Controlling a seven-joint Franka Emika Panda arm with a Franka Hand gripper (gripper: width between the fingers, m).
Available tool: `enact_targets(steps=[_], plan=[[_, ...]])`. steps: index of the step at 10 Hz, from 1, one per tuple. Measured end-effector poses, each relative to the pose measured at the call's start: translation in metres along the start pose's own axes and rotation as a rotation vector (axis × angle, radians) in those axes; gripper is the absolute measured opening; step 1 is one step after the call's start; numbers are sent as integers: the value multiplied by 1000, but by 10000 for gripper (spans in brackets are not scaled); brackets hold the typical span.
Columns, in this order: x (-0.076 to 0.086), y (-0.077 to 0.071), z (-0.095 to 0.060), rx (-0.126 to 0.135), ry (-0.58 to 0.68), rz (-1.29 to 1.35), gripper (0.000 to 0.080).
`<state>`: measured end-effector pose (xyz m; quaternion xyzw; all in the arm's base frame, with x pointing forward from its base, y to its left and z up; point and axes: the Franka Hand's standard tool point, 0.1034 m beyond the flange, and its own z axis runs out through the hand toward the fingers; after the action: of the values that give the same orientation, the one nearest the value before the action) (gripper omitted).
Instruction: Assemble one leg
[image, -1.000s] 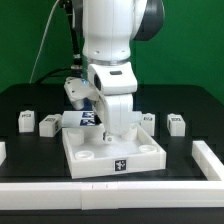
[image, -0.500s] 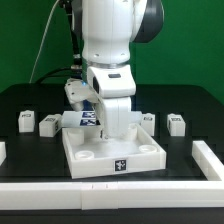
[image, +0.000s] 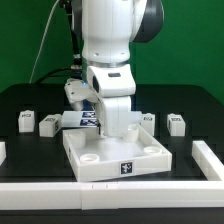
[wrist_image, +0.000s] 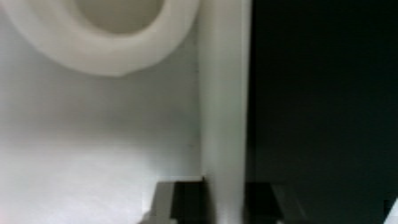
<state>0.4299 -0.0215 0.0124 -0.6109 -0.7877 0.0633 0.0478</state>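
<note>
White tray (image: 95, 165), pincer (image: 118, 130) at edge (jaws unclear)

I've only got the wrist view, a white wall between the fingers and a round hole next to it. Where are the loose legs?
Observer: On the exterior view's left, two stand on the black table beside the white tray: the outer left leg and the inner left leg.
Operator: And the other side?
Observer: Two more on the exterior view's right: the inner right leg near the tray's back corner, the outer right leg farther out.
Operator: Any leg in the tray yet?
Observer: No. Its two front corner holes are empty; the back ones are too.
</note>
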Motion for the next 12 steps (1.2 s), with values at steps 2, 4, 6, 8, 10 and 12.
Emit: enact_targets(steps=[2,4,6,8,10,12], plan=[[0,0,0,0,0,0,71],[2,9,-3,-12,-3,104,71],[5,26,-4,-29,-6,164,71],[13,38,-6,-41,-6,221,71],[41,55,-9,-52,-3,266,71],[58,67,-11,-63,-4,267,70]])
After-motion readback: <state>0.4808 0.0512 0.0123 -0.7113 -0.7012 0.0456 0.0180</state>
